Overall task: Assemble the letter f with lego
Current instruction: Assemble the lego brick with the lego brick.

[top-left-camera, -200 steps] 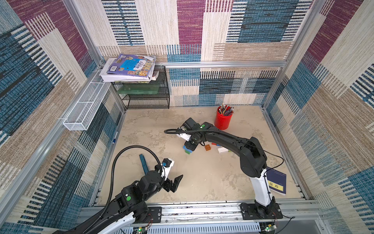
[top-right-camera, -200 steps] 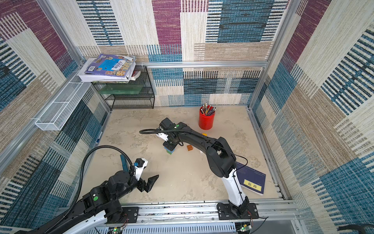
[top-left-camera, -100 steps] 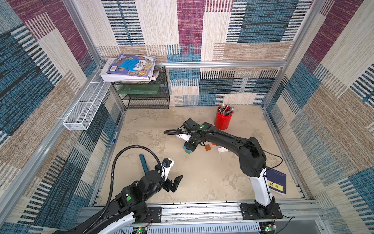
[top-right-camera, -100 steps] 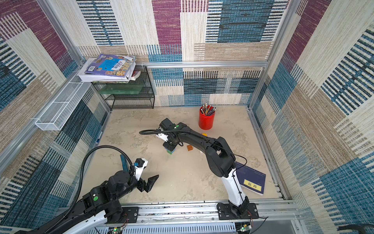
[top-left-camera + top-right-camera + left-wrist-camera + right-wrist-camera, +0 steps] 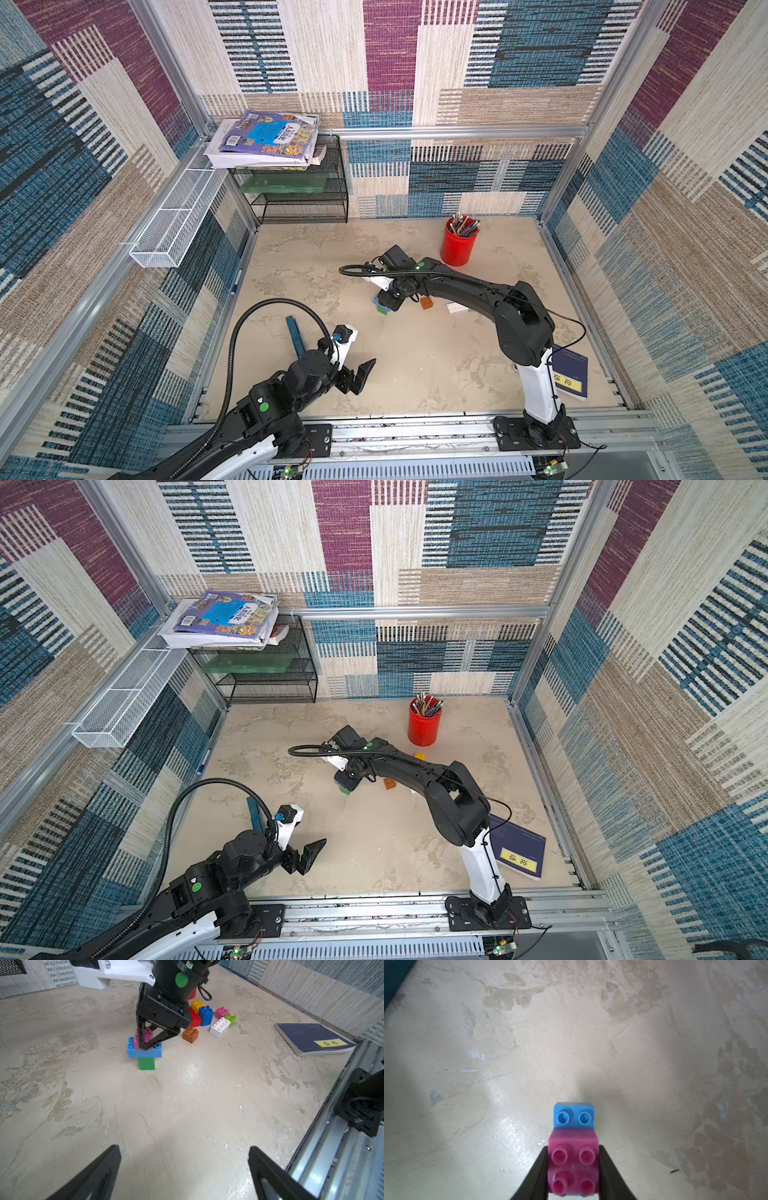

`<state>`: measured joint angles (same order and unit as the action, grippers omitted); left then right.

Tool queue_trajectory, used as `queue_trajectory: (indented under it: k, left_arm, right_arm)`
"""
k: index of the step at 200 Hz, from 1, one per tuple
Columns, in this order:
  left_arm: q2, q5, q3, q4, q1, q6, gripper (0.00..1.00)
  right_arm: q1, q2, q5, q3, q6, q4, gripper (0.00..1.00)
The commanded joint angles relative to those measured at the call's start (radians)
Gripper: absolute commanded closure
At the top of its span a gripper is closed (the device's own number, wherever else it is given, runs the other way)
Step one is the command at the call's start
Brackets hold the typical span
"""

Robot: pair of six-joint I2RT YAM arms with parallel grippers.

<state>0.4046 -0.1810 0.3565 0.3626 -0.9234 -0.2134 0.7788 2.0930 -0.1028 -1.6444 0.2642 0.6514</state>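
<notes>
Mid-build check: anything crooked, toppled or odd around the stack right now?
Nothing is toppled or damaged. One oddity: the blue brick overhangs the green brick on both sides, more like a T than an F. The right gripper is shut on the pink brick on top; all three stand upright.

The place was a robot test cell in a lab, arranged like an office desk. Metal frame bars [image 5: 457,132] held walls of patterned carpet [image 5: 390,50]. Robot arms [image 5: 521,328] were bolted to a rail [image 5: 415,434], with a pen cup [image 5: 457,251], books [image 5: 266,139] and a wire shelf [image 5: 299,203] around them.
</notes>
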Motion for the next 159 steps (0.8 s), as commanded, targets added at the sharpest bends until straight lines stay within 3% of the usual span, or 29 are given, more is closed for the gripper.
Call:
queue_trajectory:
  k: [1, 79, 126, 159]
  left_arm:
    - [-0.002, -0.006, -0.001, -0.025, 0.001, 0.001, 0.01]
    - [-0.003, -0.008, -0.002, -0.025, 0.001, 0.000, 0.01]
    - [-0.003, -0.008, -0.002, -0.024, 0.000, 0.000, 0.01]
    - [-0.003, -0.010, -0.002, -0.024, 0.000, 0.000, 0.01]
  right_arm:
    - [0.004, 0.032, 0.009, 0.023, -0.022, 0.148, 0.66]
    - [0.014, -0.050, 0.029, -0.061, -0.023, 0.100, 0.49]
    - [0.009, -0.111, 0.041, -0.051, -0.050, 0.073, 0.47]
    - [-0.024, -0.180, 0.116, 0.032, -0.126, 0.014, 0.47]
